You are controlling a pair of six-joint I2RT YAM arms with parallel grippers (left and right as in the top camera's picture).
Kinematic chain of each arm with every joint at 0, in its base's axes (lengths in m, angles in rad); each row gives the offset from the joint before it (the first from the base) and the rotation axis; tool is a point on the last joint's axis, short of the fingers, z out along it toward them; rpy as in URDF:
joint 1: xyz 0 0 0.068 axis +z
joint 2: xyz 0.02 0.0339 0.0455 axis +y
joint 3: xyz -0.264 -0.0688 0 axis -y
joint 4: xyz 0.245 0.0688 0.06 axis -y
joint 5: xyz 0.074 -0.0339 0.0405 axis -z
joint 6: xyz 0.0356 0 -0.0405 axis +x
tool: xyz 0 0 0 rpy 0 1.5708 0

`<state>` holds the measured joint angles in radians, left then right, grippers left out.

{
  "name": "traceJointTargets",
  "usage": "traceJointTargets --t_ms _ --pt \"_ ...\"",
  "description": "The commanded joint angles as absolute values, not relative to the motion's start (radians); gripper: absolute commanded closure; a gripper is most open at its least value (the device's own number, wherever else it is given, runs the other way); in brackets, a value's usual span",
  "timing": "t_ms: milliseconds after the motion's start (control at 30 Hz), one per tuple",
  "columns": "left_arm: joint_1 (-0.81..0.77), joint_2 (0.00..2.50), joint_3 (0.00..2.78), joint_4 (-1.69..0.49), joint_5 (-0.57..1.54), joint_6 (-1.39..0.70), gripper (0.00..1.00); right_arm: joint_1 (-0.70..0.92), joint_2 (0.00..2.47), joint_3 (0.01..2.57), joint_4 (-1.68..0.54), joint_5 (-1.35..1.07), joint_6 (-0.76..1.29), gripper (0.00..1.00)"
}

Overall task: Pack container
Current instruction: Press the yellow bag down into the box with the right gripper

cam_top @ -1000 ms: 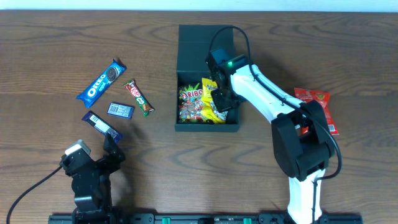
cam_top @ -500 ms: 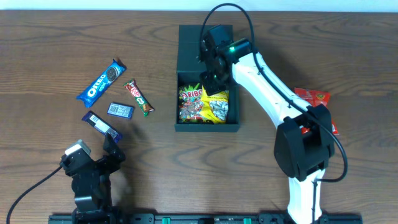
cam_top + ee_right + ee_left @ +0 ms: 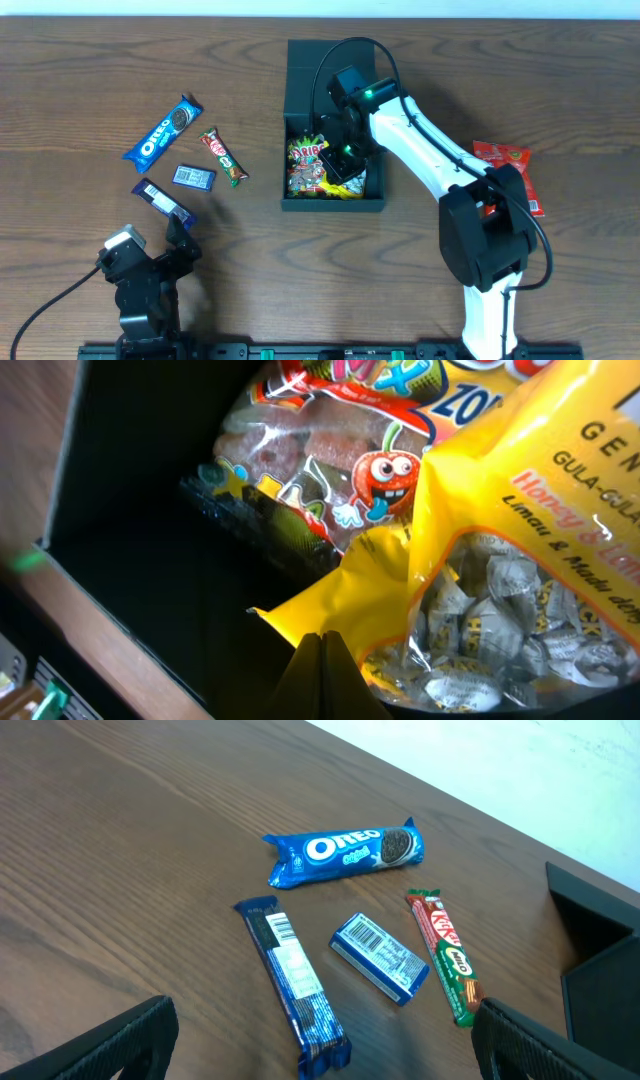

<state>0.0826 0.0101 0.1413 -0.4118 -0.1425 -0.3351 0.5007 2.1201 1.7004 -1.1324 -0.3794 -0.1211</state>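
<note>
The dark teal container (image 3: 332, 206) stands open at mid table, its lid (image 3: 310, 75) laid back. Inside lie a colourful gummy bag (image 3: 305, 165) and a yellow candy bag (image 3: 350, 186). My right gripper (image 3: 340, 160) is down inside the box with its fingers shut together. In the right wrist view its tip (image 3: 322, 638) touches the near corner of the yellow bag (image 3: 500, 560), beside the gummy bag (image 3: 310, 450); nothing shows between the fingers. My left gripper (image 3: 150, 240) is open and empty near the front left edge, with its fingers (image 3: 110, 1040) wide apart.
Left of the box lie an Oreo pack (image 3: 163, 131), a red-green KitKat bar (image 3: 223, 157), a small blue packet (image 3: 194, 177) and a dark blue bar (image 3: 163, 201). A red packet (image 3: 510, 170) lies right of the box, by the right arm.
The right gripper rose out of the box toward the lid, leaving the yellow bag inside, then came back down onto the bag with shut fingers. The left arm has not moved.
</note>
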Motion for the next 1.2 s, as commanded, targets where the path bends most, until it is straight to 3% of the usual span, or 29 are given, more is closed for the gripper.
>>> traceJointTargets --t_ms 0,367,600,1167 --pt "0.084 0.005 0.121 -0.417 -0.157 -0.318 0.05 0.514 2.128 1.687 -1.137 -0.295 -0.126 0.99" --pt "0.084 0.005 0.121 -0.417 -0.157 -0.317 0.05 0.519 2.128 1.552 -0.981 -0.21 -0.068 0.99" --pt "0.084 0.005 0.121 -0.417 -0.157 -0.317 0.05 0.517 2.128 1.55 -1.025 0.012 0.101 0.99" --pt "0.084 0.005 0.121 -0.417 -0.157 -0.317 0.05 0.511 2.066 1.76 -0.955 -0.062 0.055 0.99"
